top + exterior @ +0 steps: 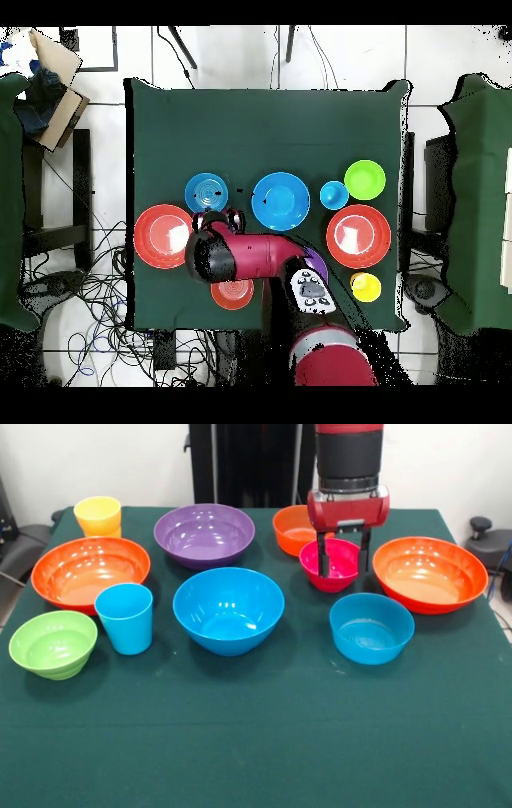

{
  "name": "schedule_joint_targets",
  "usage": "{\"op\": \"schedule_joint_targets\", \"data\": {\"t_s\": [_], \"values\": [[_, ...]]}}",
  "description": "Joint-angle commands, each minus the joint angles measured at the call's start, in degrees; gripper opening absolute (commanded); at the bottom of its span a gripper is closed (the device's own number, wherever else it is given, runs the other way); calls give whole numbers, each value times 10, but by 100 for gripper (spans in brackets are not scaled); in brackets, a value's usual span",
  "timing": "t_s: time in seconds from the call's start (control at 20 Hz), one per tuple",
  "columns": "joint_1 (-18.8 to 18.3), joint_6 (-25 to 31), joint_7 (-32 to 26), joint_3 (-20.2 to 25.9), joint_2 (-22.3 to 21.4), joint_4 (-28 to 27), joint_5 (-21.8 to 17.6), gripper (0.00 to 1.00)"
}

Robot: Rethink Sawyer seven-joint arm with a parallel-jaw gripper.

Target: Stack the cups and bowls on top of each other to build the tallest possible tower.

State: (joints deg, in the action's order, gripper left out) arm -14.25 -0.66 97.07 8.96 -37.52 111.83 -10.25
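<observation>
My gripper (344, 560) is open and low over the small magenta bowl (336, 580). Both fingers are higher than the bowl's rim. The bowl rests on the green table. Around it stand the small orange bowl (292, 530), a large orange bowl (430, 573) and the medium blue bowl (371, 628). The large blue bowl (228, 610) sits mid-table, with the purple bowl (204, 534) behind it. The blue cup (125, 618), lime bowl (53, 643), second large orange bowl (90, 570) and yellow cup (98, 516) stand at the left. Each piece stands alone.
In the overhead view the arm (250, 255) covers the magenta bowl and most of the purple bowl. The green table (256, 744) has a broad bare strip along its front edge. Cables and chairs surround the table on the floor.
</observation>
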Motion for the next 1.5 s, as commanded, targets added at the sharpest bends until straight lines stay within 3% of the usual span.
{"op": "schedule_joint_targets", "data": {"t_s": [0.05, 0.35, 0.9, 1.15, 1.5], "values": [[-37, 84, 42, 78, -77, 49, -11, 100], [-51, 95, 43, 92, -117, 84, -12, 100], [-42, 57, 60, 60, -168, 162, -34, 100], [-40, 23, 60, 48, -143, 164, -48, 100], [-32, -64, 64, 19, -51, 127, -83, 100]]}}
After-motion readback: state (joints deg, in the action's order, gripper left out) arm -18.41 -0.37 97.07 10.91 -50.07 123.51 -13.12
